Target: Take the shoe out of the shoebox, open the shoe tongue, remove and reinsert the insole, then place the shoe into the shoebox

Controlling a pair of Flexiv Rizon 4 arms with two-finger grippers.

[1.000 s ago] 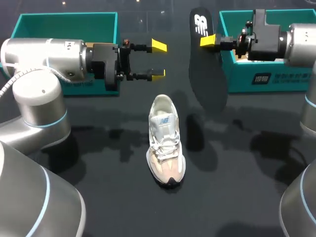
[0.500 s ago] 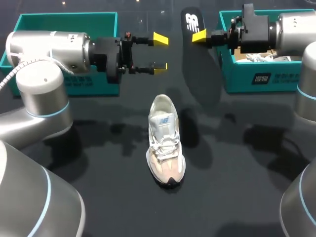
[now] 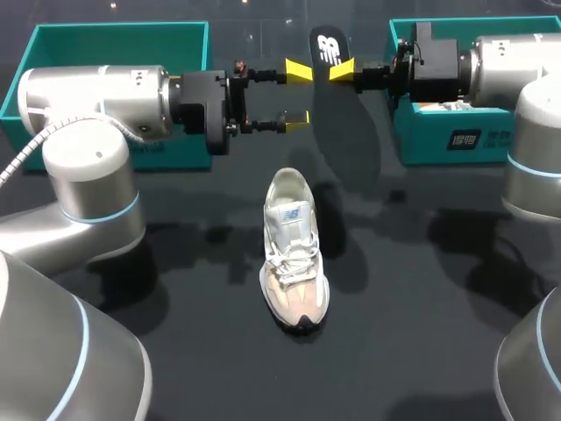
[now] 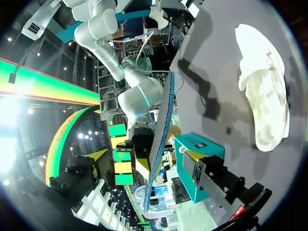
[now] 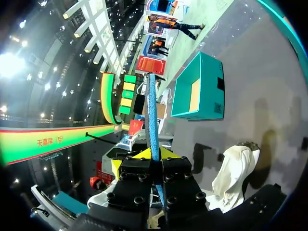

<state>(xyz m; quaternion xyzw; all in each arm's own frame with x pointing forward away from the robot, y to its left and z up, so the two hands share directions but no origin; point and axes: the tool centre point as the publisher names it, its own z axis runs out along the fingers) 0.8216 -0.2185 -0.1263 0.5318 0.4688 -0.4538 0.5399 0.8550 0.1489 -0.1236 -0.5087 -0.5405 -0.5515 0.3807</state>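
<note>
A white and beige shoe lies on the dark table with its toe toward the near edge; it also shows in the wrist views. Above and behind it hangs the black insole, heel end up. My right gripper is shut on the insole near its top; the right wrist view shows the insole edge-on between the shut fingers. My left gripper stands open just left of the insole, not touching it. From the left wrist, the insole rises edge-on ahead, in line with the gap of the open left gripper.
A teal shoebox stands at the back left behind my left arm. A second teal box at the back right holds pale paper and laces. Bare dark table surrounds the shoe on all sides.
My right gripper has carried the insole leftward and a little lower. My left gripper, still open, has moved right and back, so the two grippers now nearly meet.
</note>
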